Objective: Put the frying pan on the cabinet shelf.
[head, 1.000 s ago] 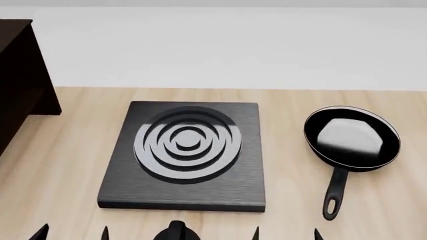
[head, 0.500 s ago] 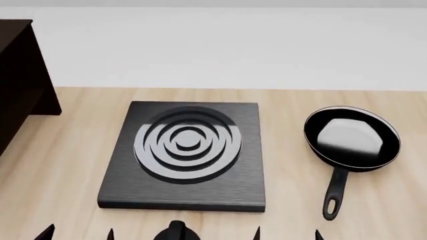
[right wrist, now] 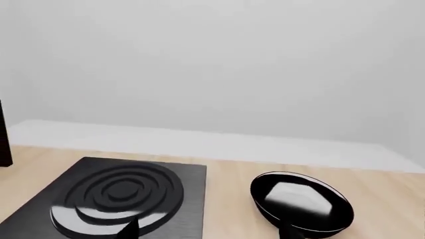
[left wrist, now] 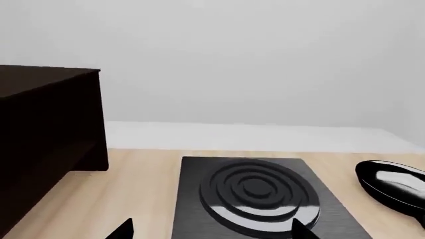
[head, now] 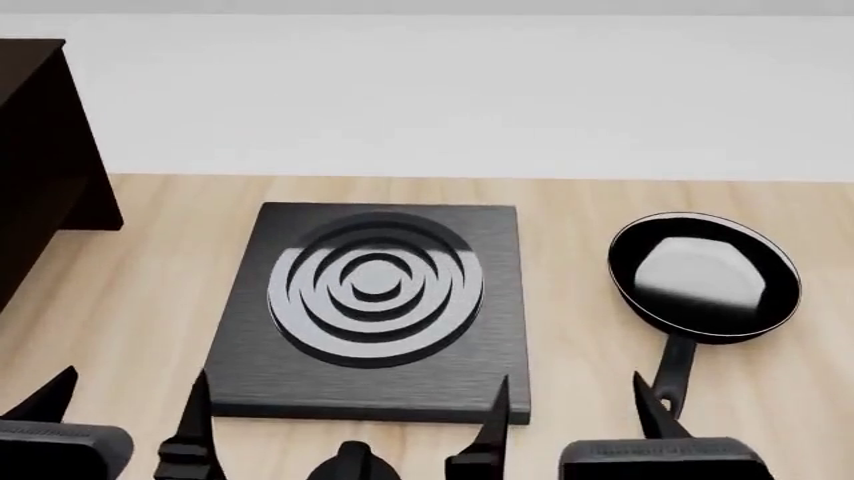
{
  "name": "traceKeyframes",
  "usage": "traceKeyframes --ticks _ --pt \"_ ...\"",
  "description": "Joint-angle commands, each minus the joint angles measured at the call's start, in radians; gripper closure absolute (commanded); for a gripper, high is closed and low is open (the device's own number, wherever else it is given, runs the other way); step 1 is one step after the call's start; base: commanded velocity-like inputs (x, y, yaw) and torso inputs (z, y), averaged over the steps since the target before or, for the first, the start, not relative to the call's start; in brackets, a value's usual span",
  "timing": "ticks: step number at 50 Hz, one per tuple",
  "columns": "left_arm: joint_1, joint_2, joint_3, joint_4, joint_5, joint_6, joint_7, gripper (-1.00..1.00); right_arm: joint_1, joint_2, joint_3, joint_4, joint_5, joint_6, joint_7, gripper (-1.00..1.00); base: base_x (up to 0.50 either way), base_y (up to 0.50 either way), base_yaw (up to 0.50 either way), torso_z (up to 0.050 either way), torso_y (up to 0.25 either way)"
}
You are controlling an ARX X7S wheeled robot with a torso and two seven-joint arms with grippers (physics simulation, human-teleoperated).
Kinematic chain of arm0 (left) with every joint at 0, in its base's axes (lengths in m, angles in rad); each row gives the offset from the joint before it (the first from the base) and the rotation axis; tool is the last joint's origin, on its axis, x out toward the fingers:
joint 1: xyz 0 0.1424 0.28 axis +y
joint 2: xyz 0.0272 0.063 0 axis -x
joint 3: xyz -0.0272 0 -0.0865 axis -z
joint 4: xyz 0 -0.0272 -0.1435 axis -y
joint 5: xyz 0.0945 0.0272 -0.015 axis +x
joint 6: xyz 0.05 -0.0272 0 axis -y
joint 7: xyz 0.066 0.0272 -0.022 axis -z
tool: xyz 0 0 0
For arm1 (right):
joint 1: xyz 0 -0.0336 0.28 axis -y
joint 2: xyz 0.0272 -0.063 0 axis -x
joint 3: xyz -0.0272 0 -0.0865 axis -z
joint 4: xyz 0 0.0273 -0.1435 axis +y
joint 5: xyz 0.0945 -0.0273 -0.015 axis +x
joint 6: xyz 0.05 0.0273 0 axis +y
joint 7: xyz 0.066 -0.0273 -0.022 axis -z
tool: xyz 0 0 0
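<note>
Nearest the robot, both hands are showing along the low edge of the head view. The left hand [head: 127,400] is holding its two dark pointed fingers wide apart, tips aimed forward, gripping nothing. The right hand [head: 574,400] is doing the same, fingers spread wide and empty. Its outer fingertip [head: 650,400] is sitting just beside the pan's handle as seen from the head; whether they are touching, cannot tell. Between the two hands a small dark rounded stove knob is poking up.

Just beyond the fingertips, the burner plate [head: 374,310] is lying flat on the light wooden surface [head: 134,290]. It is a black square slab with raised concentric rings catching grey glare.

To the robot's right of the plate, close but apart from it, the frying pan [head: 703,272] is resting upright on the surface. Its glossy inside is reflecting a pale grey patch, and its long black handle [head: 678,362] is running back toward the robot.

Farther off, at the robot's far left and well apart from the pan, the cabinet shelf [head: 40,170] is standing on the surface as a near-black boxy block with a flat top. The pan is not on it.

Behind everything, a plain pale wall [head: 454,90] is closing off the far edge of the surface.
</note>
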Motion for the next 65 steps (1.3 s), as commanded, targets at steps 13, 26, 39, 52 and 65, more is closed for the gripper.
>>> traceKeyframes --ticks 13,26,39,52,65 --pt "-0.028 0.012 -0.053 0.115 -0.069 -0.105 -0.057 -1.0 0.086 0.019 0.009 -0.145 0.024 0.221 0.009 -1.0 0.0 0.0 0.0 0.0 0.0" --pt "-0.007 -0.017 -0.023 0.107 -0.076 -0.073 -0.06 -1.0 0.047 0.034 0.034 -0.1 0.036 0.148 0.018 -1.0 0.0 0.0 0.0 0.001 -0.108" --pt "-0.005 -0.037 -0.017 0.089 -0.091 -0.05 -0.064 -1.0 0.046 0.042 0.026 -0.108 0.041 0.161 0.033 -1.0 0.0 0.0 0.0 0.002 -0.25" --pt "-0.029 -0.045 -0.024 0.104 -0.123 -0.084 -0.08 -1.0 0.079 0.047 0.023 -0.177 0.058 0.256 0.048 -1.0 0.0 0.0 0.0 0.002 -0.249" --pt "-0.189 -0.057 -0.046 0.093 -0.18 -0.178 -0.092 -1.0 0.207 0.068 0.039 -0.2 0.079 0.405 0.051 -1.0 0.0 0.0 0.0 0.0 -0.003"
